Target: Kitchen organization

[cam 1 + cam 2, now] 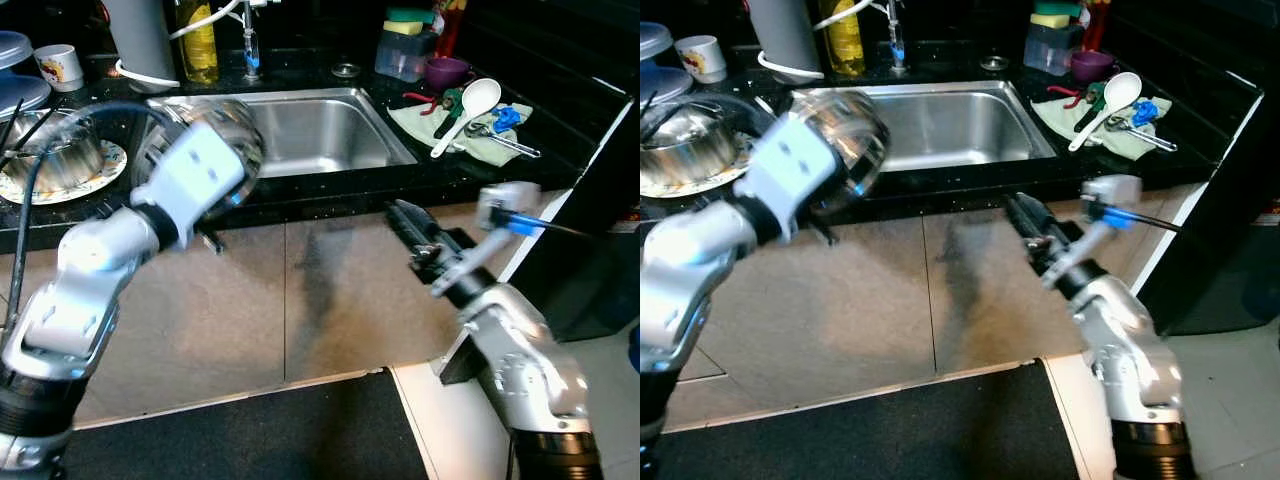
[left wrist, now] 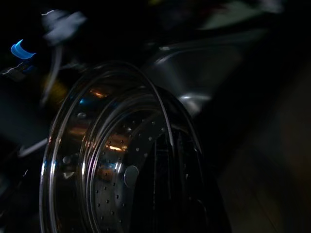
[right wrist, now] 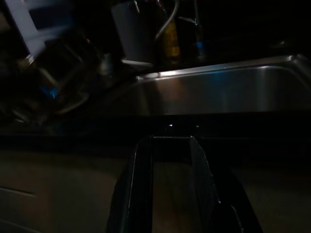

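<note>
A shiny steel colander [image 1: 228, 140] with small holes hangs tilted over the counter edge, at the left end of the steel sink [image 1: 330, 135]. My left gripper [image 1: 213, 228] is shut on its rim; in the left wrist view the black fingers [image 2: 167, 189] clamp the colander [image 2: 97, 160] wall. The right gripper [image 1: 402, 218] hovers lower, in front of the cabinet under the sink's right end, pointing at the counter. In the right wrist view its fingers [image 3: 141, 184] stand apart with nothing between them.
A steel bowl on a patterned plate [image 1: 60, 165] sits on the counter's left, with a cup [image 1: 60, 65] behind. A yellow bottle [image 1: 198, 40] stands behind the sink. A white spoon [image 1: 465, 110] and tools lie on a cloth at right. A black mat [image 1: 250, 430] covers the floor.
</note>
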Controlling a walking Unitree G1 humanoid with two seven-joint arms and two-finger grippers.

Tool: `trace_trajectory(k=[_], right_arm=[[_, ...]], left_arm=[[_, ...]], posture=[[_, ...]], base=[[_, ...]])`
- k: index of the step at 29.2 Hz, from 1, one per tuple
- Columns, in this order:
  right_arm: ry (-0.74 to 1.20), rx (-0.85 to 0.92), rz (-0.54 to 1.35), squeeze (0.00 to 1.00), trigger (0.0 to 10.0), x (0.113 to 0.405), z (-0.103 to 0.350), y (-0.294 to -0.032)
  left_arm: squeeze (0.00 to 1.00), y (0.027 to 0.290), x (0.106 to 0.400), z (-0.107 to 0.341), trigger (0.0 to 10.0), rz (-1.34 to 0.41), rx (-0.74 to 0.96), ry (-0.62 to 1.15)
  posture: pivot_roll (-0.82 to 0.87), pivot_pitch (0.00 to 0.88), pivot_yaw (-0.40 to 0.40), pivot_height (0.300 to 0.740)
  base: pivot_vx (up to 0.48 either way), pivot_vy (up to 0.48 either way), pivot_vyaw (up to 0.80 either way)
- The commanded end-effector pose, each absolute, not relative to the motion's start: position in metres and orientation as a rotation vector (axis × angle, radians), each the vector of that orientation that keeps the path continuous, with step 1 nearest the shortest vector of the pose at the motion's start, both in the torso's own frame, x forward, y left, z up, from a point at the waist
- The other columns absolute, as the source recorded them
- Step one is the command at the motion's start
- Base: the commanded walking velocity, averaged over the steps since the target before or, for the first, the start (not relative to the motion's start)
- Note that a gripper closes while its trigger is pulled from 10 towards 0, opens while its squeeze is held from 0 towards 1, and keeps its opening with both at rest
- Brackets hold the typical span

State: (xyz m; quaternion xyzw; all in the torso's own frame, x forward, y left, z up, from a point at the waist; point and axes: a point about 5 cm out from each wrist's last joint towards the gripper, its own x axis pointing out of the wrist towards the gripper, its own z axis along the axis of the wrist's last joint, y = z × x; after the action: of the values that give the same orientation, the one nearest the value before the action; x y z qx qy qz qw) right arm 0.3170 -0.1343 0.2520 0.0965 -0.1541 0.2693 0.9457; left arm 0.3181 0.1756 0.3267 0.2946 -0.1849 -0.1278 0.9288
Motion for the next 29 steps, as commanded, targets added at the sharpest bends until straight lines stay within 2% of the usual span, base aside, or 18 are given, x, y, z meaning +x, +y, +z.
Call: trace_trajectory(k=[1, 11, 29], right_arm=[[-0.336, 0.17, 0.536, 0.0, 10.0, 0.317, 0.254, -0.126], [-0.339, 0.118, 0.498, 0.0, 10.0, 0.322, 0.252, -0.102], [-0.365, 0.125, 0.46, 0.0, 10.0, 0.321, 0.252, -0.098]], left_arm=[[0.0, 0.177, 0.32, 0.328, 10.0, -0.231, 0.612, -0.396], [0.0, 0.163, 0.326, 0.312, 10.0, -0.329, 0.661, -0.37], [0.0, 0.156, 0.329, 0.306, 10.0, -0.368, 0.676, -0.386]], posture=[[-0.03, 0.141, -0.016, 0.74], [-0.03, 0.133, -0.014, 0.74], [-0.03, 0.144, -0.009, 0.74]], base=[[0.0, 0.0, 0.0], [0.025, 0.0, 0.0], [0.418, 0.0, 0.0]])
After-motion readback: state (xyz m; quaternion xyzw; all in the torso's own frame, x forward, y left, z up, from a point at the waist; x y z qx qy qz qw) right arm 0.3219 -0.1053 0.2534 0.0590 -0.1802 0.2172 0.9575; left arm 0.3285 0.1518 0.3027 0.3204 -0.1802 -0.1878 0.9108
